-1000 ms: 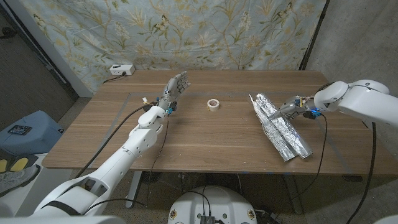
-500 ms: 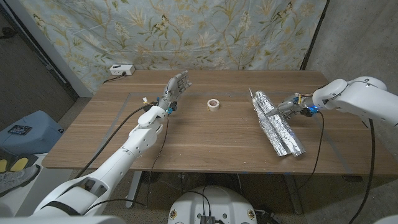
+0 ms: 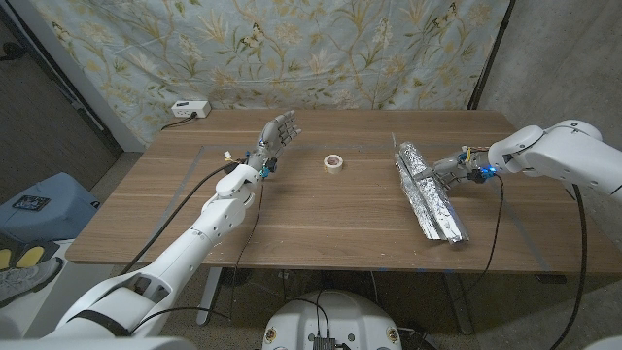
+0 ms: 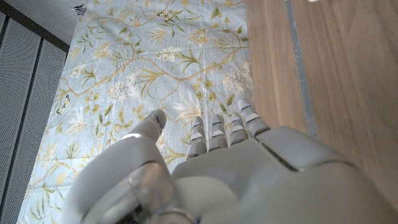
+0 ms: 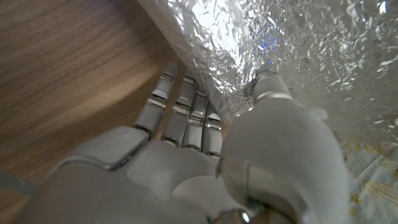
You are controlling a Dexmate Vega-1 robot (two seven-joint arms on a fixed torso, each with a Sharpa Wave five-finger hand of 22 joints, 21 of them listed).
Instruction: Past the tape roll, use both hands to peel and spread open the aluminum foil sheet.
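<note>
— Our right hand [image 3: 446,169] is clamped on the aluminum foil sheet [image 3: 427,194]: in the right wrist view the fingers [image 5: 180,111] lie under a crinkled fold and the thumb presses on top of it. We judge that this pinch is there to lift one layer away from the rest.

— And our left hand [image 3: 275,135]?

— It is raised above the table [image 3: 321,214] on the tape roll's [image 3: 334,162] left side, fingers apart and pointing level toward the far side, holding nothing. We read it as waiting, since the peel needs a second grip it has not yet taken.

— Where does the foil lie?

— Past the tape roll, on the table's right part, as a long folded strip running from near the far edge toward the near one, with our right hand at its upper half.

— Anything in the way?

— The roll sits between our left hand and the foil, so we would pass over or around it. A white box [image 3: 189,109] rests at the far left corner, well apart, and a flowered cloth [image 3: 292,49] hangs behind.
</note>
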